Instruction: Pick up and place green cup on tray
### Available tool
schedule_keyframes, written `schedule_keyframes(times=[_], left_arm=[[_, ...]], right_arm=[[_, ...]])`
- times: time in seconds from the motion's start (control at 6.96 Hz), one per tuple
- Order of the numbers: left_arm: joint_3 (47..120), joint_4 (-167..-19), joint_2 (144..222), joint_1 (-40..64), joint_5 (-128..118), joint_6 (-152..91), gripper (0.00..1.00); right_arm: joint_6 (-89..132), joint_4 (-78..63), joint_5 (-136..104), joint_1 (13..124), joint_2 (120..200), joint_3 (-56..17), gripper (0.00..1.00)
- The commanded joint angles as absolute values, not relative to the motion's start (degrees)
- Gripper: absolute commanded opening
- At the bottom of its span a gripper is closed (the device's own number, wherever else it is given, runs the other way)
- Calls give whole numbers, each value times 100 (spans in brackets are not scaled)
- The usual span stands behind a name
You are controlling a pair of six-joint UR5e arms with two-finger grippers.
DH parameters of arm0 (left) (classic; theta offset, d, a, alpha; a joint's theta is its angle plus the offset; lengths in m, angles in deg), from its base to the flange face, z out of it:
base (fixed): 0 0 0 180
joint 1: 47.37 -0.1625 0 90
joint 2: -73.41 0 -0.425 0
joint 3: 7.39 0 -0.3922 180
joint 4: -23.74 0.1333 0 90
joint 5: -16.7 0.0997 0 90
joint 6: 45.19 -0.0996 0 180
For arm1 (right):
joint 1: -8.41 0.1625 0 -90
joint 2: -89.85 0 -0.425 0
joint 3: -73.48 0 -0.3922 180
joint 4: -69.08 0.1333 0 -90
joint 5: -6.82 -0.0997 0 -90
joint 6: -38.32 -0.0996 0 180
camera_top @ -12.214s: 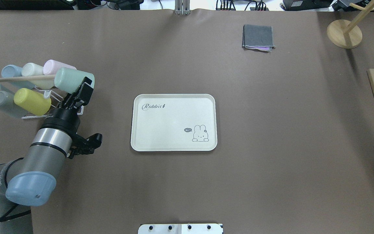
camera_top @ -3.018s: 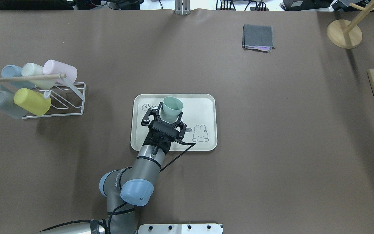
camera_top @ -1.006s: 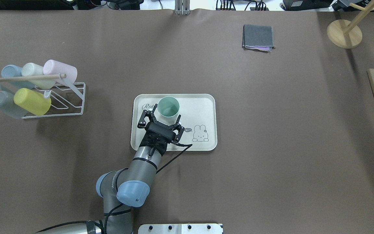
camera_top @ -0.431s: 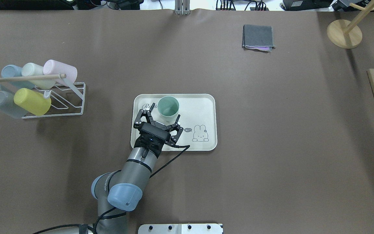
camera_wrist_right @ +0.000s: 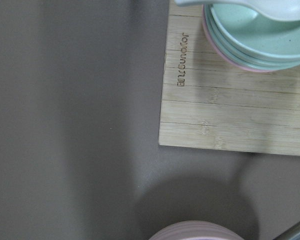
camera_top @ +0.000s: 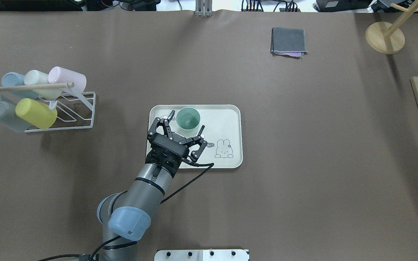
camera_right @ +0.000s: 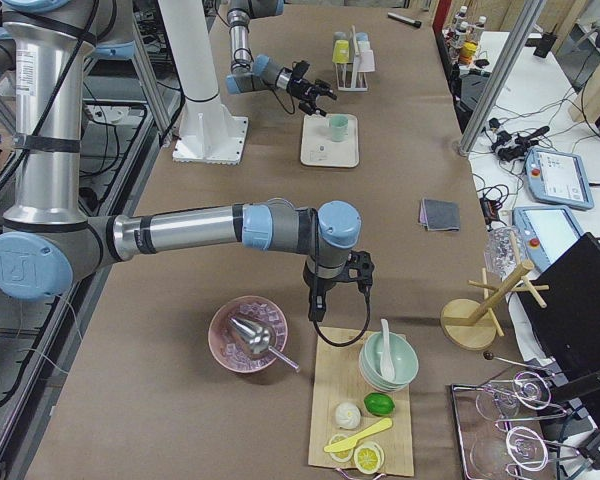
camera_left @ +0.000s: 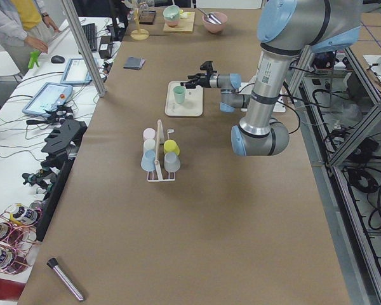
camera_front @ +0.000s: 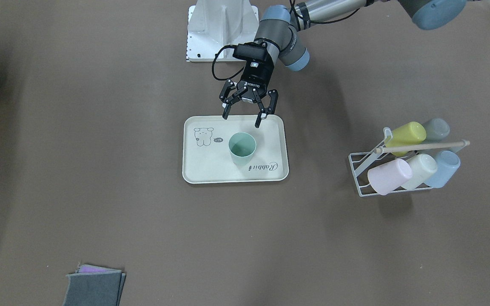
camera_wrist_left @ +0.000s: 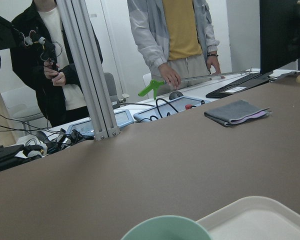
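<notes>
Left gripper [camera_front: 240, 121] hangs spread wide and empty over the robot-side rim of the tray [camera_front: 211, 165]. Its fingers point forward at the cup [camera_front: 242, 148], which stands upright, mouth up, on the tray by the "Rabbit" print and touches neither finger. The cup's axis is vertical, directly ahead of the jaws, so a retreat should probably run straight back. Right gripper [camera_right: 317, 305] is well apart by the board [camera_right: 340, 385], and it is open and empty.
</notes>
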State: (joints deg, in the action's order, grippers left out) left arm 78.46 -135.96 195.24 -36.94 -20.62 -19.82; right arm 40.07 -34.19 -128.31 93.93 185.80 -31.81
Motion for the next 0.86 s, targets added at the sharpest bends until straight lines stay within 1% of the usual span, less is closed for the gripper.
schedule_keyframes(times=[0.0, 0.43, 0.72], left_arm=[[8819, -13552, 19050, -3656, -2242, -2154, 96], [9771, -13535, 18268, -3350, -2407, -2471, 97], [10035, -13517, 18221, -2665, -2979, -2471, 97]], right_arm=[[4007, -3419, -12835, 9393, 18583, -3173, 100], [4016, -3419, -12835, 9393, 18592, -3173, 100], [4008, -3419, -12835, 9393, 18583, -3173, 100]])
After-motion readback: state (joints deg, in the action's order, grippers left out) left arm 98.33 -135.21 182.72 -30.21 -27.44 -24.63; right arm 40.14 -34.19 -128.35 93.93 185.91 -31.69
